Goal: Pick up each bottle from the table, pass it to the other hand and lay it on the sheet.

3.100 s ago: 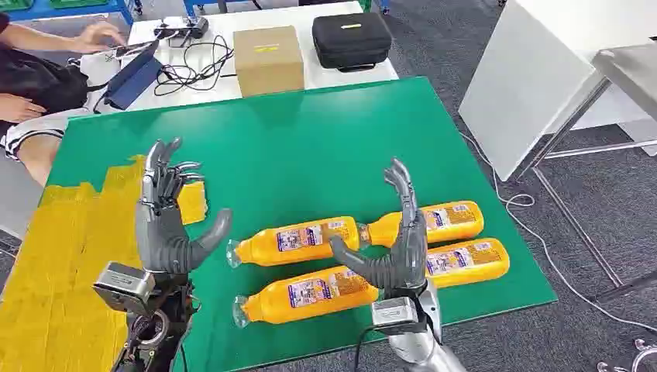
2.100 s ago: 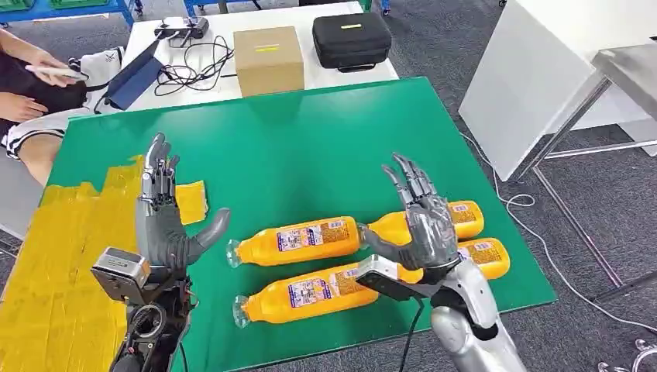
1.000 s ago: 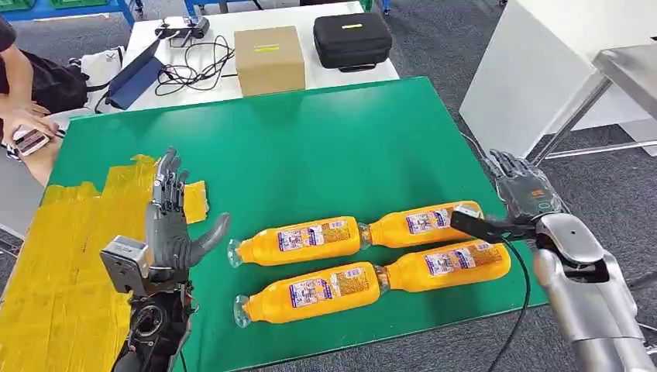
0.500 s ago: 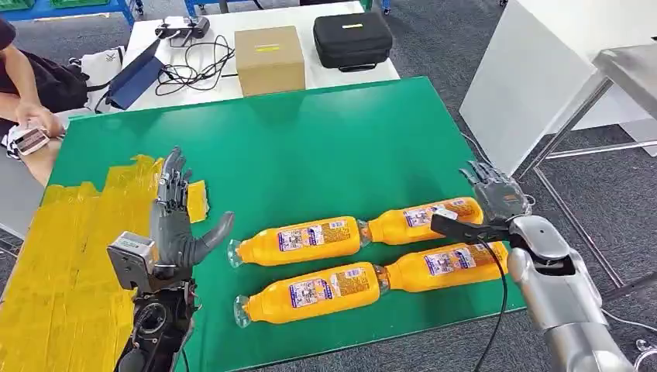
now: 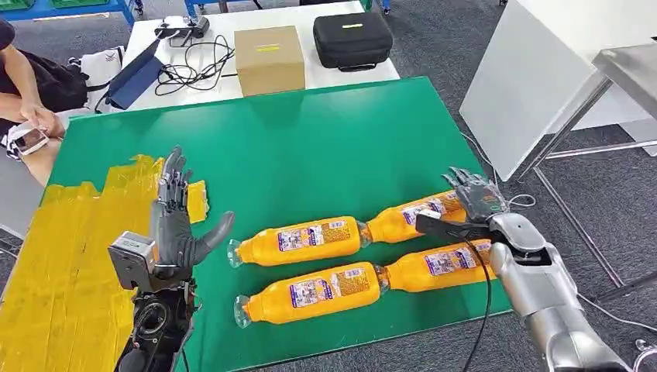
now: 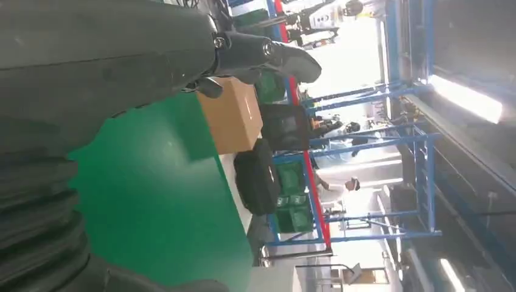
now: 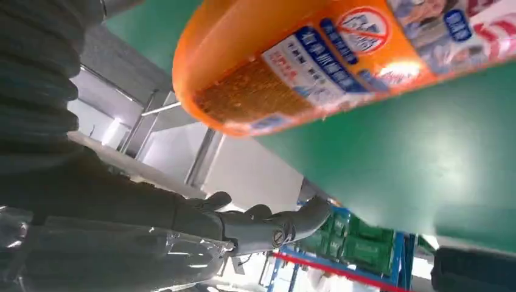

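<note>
Several orange bottles lie on the green table [image 5: 310, 147], in two rows. My right hand [image 5: 474, 198] hovers open over the base end of the far right bottle [image 5: 411, 217]; whether it touches is unclear. The right wrist view shows that bottle's base [image 7: 292, 67] close up, with my fingers [image 7: 268, 225] stretched out beside it and holding nothing. The near right bottle [image 5: 434, 265], far left bottle [image 5: 298, 239] and near left bottle [image 5: 310, 293] lie untouched. My left hand [image 5: 177, 225] is raised, open, at the edge of the yellow sheet [image 5: 62, 263].
A cardboard box [image 5: 268, 59], a black case [image 5: 352, 39] and cables [image 5: 190, 62] sit on the white table behind. A person [image 5: 31, 85] sits at the far left. A white panel [image 5: 542, 70] and a metal frame stand to the right.
My right hand swung from above the bottles out past the table's right edge, then came back in to the far right bottle's base. The left hand has stayed raised and open.
</note>
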Controlling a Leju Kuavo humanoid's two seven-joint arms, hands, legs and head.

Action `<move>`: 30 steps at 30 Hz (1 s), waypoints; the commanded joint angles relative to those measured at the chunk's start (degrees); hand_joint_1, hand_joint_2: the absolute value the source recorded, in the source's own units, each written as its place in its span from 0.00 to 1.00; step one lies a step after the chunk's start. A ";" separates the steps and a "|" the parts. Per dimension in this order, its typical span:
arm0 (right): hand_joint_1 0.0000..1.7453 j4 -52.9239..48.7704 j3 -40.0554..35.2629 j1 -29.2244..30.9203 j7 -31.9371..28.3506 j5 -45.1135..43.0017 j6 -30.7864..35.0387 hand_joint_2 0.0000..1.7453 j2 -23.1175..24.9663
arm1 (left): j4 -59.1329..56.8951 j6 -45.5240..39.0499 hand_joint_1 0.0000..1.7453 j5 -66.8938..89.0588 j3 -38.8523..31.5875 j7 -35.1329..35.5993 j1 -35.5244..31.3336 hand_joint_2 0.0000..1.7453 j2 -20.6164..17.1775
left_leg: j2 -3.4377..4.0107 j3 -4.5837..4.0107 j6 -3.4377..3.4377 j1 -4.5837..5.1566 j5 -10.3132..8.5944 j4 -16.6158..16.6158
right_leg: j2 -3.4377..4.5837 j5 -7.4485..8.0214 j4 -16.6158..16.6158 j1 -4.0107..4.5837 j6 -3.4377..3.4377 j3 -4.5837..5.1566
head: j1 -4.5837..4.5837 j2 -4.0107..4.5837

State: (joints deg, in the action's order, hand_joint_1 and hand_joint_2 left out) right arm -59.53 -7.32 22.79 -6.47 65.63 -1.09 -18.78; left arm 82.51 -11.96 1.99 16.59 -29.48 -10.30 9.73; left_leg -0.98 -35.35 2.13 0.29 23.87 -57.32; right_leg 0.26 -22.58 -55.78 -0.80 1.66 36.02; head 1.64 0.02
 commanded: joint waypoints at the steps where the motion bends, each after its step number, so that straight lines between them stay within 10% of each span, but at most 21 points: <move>1: 0.00 10.74 -3.06 5.69 -0.09 -0.07 -0.02 1.00 2.15 | -3.27 0.07 0.00 0.09 -1.58 0.28 -2.34 1.00 -0.31 | 0.16 0.21 -0.09 -0.05 0.08 0.02 | 0.10 -0.03 0.06 0.06 -0.05 -0.19 | 0.00 0.00; 24: 0.00 29.66 -7.79 11.24 1.77 2.25 -3.17 1.00 2.03 | -5.98 -0.46 0.00 -0.02 -1.07 0.71 -3.48 1.00 -0.15 | 0.12 0.71 -0.15 -0.13 0.13 0.00 | -0.03 -0.09 0.14 0.15 -0.08 -0.74 | 0.00 0.00; 26: 0.80 30.46 -8.30 11.69 1.39 2.50 -3.11 1.00 2.24 | -6.03 -0.82 0.00 -0.03 -1.19 0.62 -3.37 1.00 -0.24 | 0.07 0.73 -0.10 -0.09 0.07 0.04 | -0.05 -0.05 0.15 0.10 -0.06 -0.74 | 0.00 0.00; 30: 0.96 31.16 -8.84 11.99 0.84 2.41 -1.99 1.00 2.20 | -6.32 -1.12 0.00 -0.24 -1.31 0.58 -2.43 1.00 -0.65 | 0.05 0.85 -0.06 -0.03 0.04 0.04 | -0.02 -0.03 0.11 0.04 -0.03 -0.86 | 0.02 0.00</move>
State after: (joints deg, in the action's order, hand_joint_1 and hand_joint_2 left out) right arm -36.61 -12.61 33.55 -5.20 67.95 -3.52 -17.35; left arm 80.41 -12.70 1.97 16.57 -29.05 -11.89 9.79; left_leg -0.98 -34.66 2.18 0.31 23.88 -57.33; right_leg 0.27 -22.58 -55.74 -0.83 1.69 35.35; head 1.66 0.02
